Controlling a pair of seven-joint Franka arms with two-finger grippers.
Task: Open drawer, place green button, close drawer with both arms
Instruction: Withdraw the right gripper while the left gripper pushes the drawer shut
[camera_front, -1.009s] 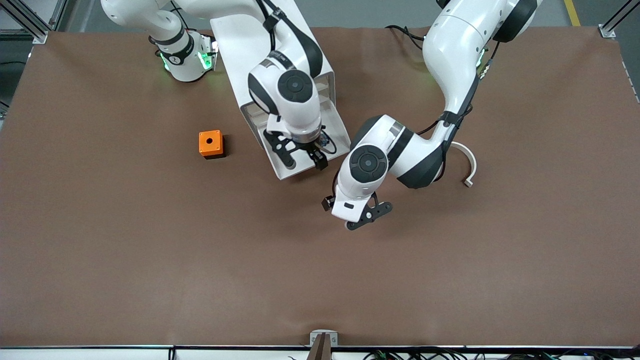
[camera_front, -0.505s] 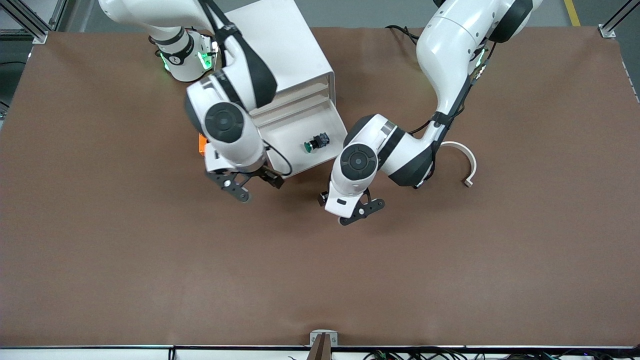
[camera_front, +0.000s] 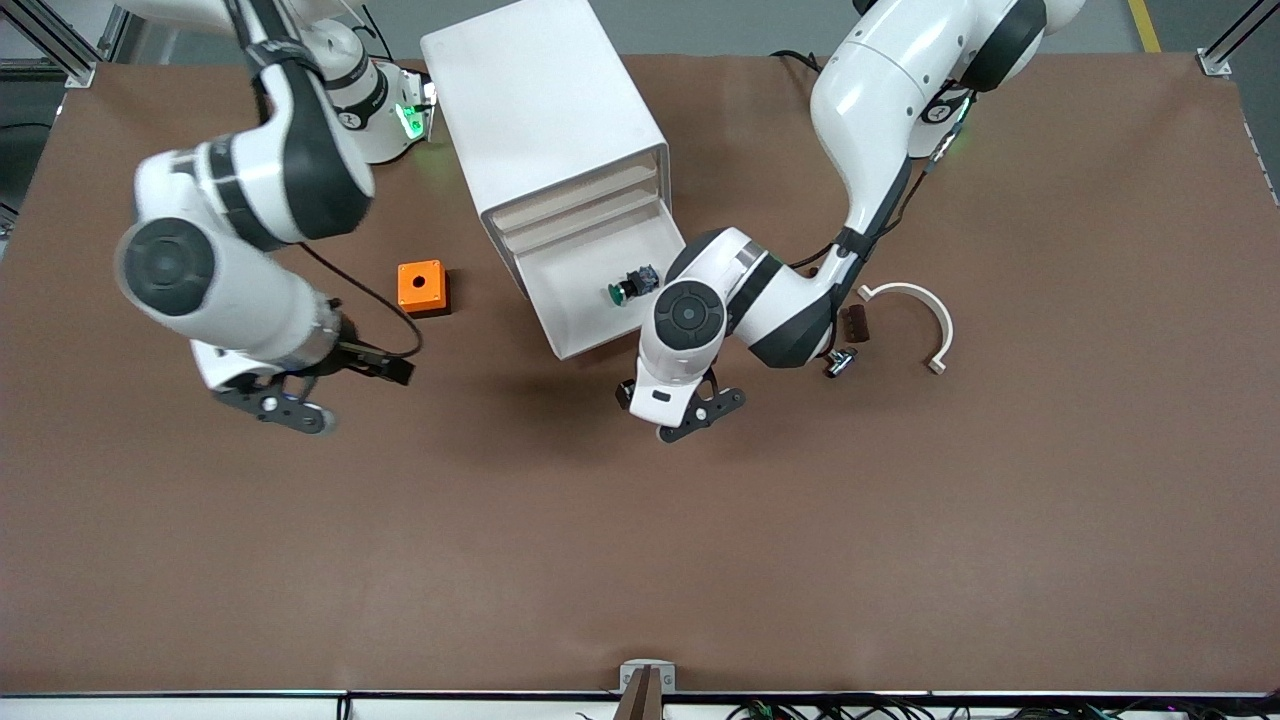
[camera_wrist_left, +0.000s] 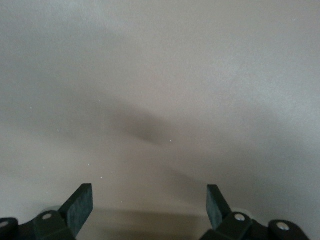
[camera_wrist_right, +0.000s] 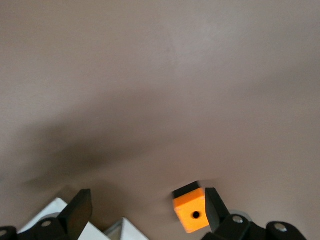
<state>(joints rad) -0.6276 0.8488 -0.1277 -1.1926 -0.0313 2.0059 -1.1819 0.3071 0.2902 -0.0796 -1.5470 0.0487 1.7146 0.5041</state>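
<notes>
The white cabinet (camera_front: 545, 110) stands at the robots' side of the table, and its lowest drawer (camera_front: 572, 310) is pulled open. The green-capped button (camera_front: 630, 285) lies in the drawer near the corner toward the left arm's end. My left gripper (camera_front: 682, 414) is open and empty, low over the bare table just nearer the camera than the drawer's front; its wrist view (camera_wrist_left: 149, 205) shows only table. My right gripper (camera_front: 282, 408) is open and empty over the table toward the right arm's end; in its wrist view (camera_wrist_right: 147, 210) it is open.
An orange cube with a round hole (camera_front: 421, 287) (camera_wrist_right: 191, 213) sits beside the cabinet toward the right arm's end. A white curved piece (camera_front: 941, 311), a small dark part (camera_front: 853, 323) and a small metal part (camera_front: 838, 362) lie toward the left arm's end.
My right gripper left the button in the drawer and swung away over the orange cube toward the right arm's end. My left gripper shifted slightly toward the drawer's front.
</notes>
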